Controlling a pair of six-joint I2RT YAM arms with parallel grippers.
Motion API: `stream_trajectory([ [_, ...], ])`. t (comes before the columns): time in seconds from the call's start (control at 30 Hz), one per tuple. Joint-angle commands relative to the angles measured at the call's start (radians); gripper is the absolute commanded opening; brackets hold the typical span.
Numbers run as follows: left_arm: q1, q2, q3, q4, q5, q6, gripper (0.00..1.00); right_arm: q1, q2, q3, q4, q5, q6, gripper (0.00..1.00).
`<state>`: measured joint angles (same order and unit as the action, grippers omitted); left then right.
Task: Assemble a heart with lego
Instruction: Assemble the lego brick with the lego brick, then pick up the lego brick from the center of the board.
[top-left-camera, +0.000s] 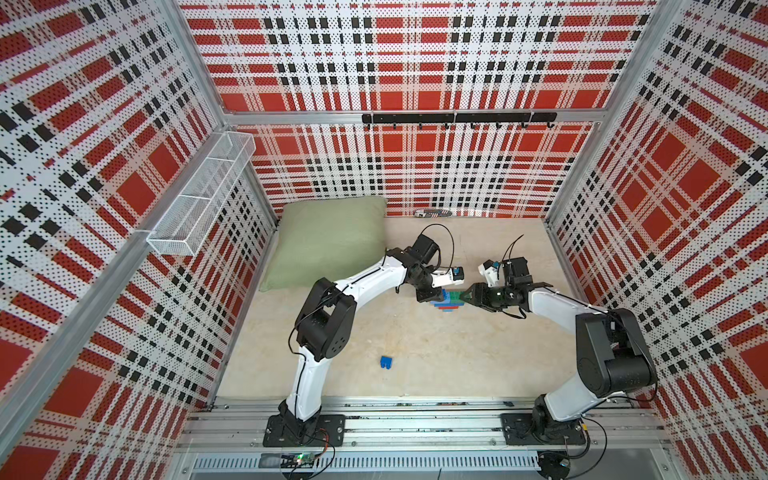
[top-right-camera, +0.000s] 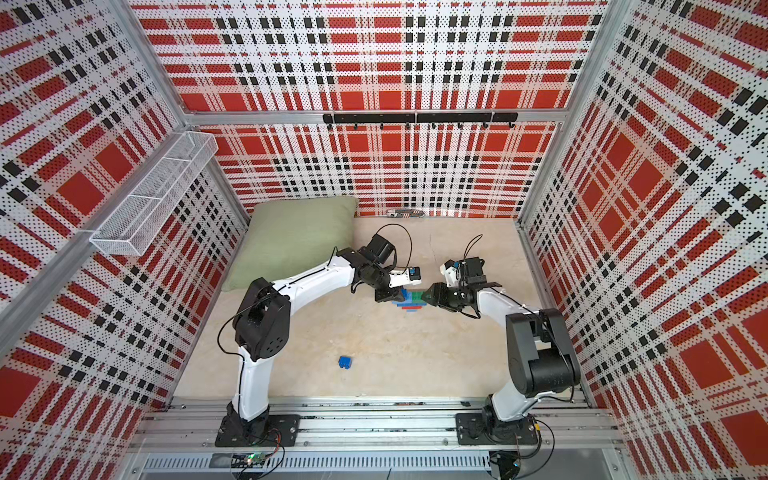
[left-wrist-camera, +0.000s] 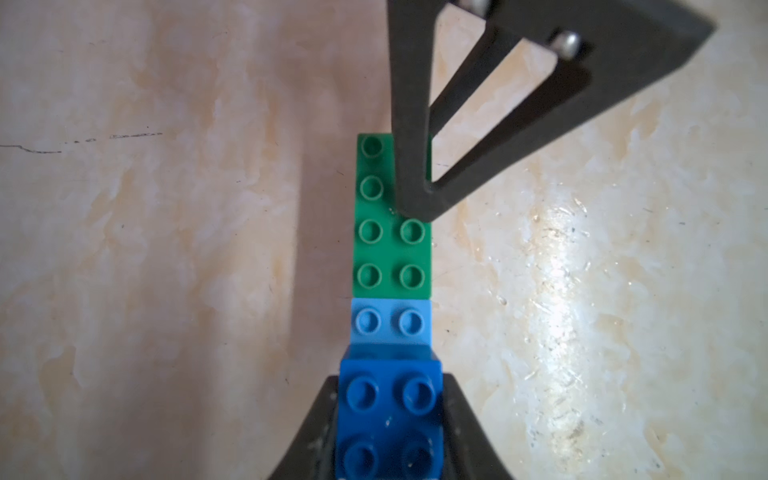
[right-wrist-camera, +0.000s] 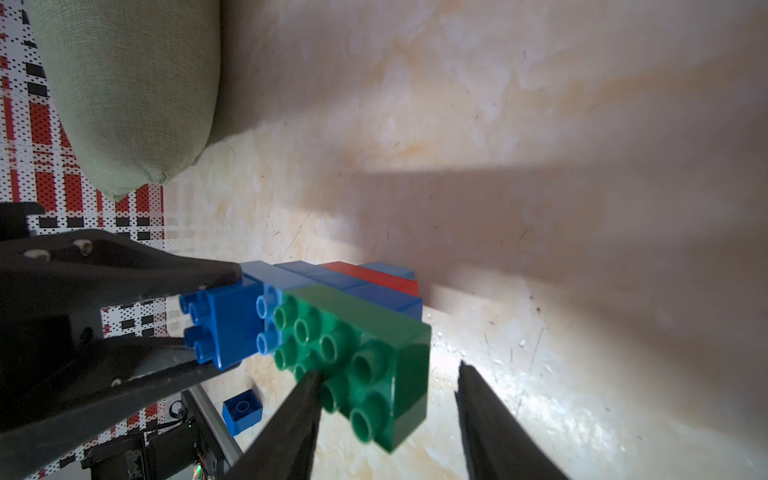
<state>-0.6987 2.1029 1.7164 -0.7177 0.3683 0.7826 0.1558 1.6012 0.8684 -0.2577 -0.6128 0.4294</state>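
Left hand (left-wrist-camera: 388, 380) clamped on dark blue brick (left-wrist-camera: 390, 419); right wrist view alone shows right hand (right-wrist-camera: 389, 370) apart at green brick (right-wrist-camera: 374, 328).

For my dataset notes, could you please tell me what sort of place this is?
Probably a robot test cell: plaid perforated walls on aluminium framing enclose the tabletop, with two arms bolted to a front rail.
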Motion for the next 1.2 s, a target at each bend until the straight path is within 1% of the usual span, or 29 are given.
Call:
stream_trajectory([
  [0.0, -0.035, 0.108, -0.029, -0.108, -0.053, -0.001, 0.0, 0.014, 0.031, 0.007, -0.03, 0.008, -0.019, 0.55],
  [0.2, -0.035, 0.111, 0.026, -0.119, -0.038, -0.009, 0.0, 0.014, 0.032, 0.007, -0.024, 0.012, -0.011, 0.55],
  [0.23, -0.039, 0.105, 0.033, -0.113, -0.035, -0.009, 0.1, 0.014, 0.032, 0.009, -0.023, 0.012, -0.009, 0.54],
  [0.3, -0.045, 0.084, 0.041, -0.086, -0.048, -0.018, 0.23, 0.014, 0.028, 0.011, -0.025, 0.013, -0.006, 0.54],
  [0.37, -0.047, 0.057, 0.057, -0.054, -0.06, -0.033, 0.41, 0.014, 0.019, 0.013, -0.027, 0.014, -0.002, 0.54],
  [0.4, -0.047, 0.043, 0.07, -0.04, -0.059, -0.042, 0.48, 0.014, 0.014, 0.016, -0.027, 0.012, 0.0, 0.55],
  [0.43, -0.048, 0.026, 0.086, -0.035, -0.041, -0.034, 0.57, 0.014, 0.009, 0.022, -0.029, 0.009, 0.004, 0.55],
  [0.53, -0.053, -0.053, 0.086, 0.032, -0.011, -0.037, 0.66, 0.014, -0.014, 0.035, -0.027, -0.007, 0.021, 0.56],
  [0.6, -0.054, -0.115, 0.06, 0.08, 0.0, -0.056, 0.67, 0.014, -0.035, 0.043, -0.03, -0.02, 0.028, 0.58],
  [0.67, -0.055, -0.199, -0.012, 0.152, 0.011, -0.099, 0.67, 0.014, -0.066, 0.051, -0.044, -0.011, 0.025, 0.6],
  [0.7, -0.055, -0.256, -0.078, 0.211, 0.006, -0.133, 0.67, 0.014, -0.085, 0.053, -0.055, -0.005, 0.024, 0.62],
  [0.77, -0.049, -0.371, -0.242, 0.381, -0.035, -0.266, 0.67, 0.014, -0.12, 0.061, -0.08, 0.01, 0.024, 0.66],
  [0.8, -0.047, -0.45, -0.334, 0.476, -0.085, -0.372, 0.67, 0.014, -0.14, 0.062, -0.092, 0.014, 0.025, 0.69],
  [0.83, -0.048, -0.517, -0.415, 0.538, -0.158, -0.478, 0.67, 0.015, -0.163, 0.06, -0.105, 0.015, 0.027, 0.7],
  [0.87, -0.046, -0.574, -0.481, 0.574, -0.193, -0.574, 0.67, 0.017, -0.183, 0.058, -0.121, 0.018, 0.026, 0.7],
  [0.93, -0.059, -0.713, -0.634, 0.643, -0.329, -0.853, 0.66, 0.029, -0.238, 0.051, -0.177, 0.04, 0.01, 0.73],
  [0.97, -0.074, -0.768, -0.706, 0.644, -0.364, -0.934, 0.66, 0.039, -0.266, 0.045, -0.204, 0.06, 0.004, 0.74],
  [1.03, -0.173, -0.9, -0.839, 0.595, -0.597, -1.137, 0.68, 0.072, -0.339, 0.013, -0.238, 0.097, -0.004, 0.75],
  [1.1, -0.25, -0.974, -0.929, 0.504, -0.715, -1.303, 0.68, 0.097, -0.403, -0.027, -0.25, 0.125, 0.008, 0.76],
  [1.13, -0.272, -0.986, -0.959, 0.453, -0.732, -1.382, 0.68, 0.107, -0.426, -0.043, -0.258, 0.134, 0.011, 0.76],
  [1.17, -0.299, -0.982, -0.984, 0.397, -0.742, -1.433, 0.69, 0.121, -0.449, -0.058, -0.268, 0.136, 0.012, 0.77],
])
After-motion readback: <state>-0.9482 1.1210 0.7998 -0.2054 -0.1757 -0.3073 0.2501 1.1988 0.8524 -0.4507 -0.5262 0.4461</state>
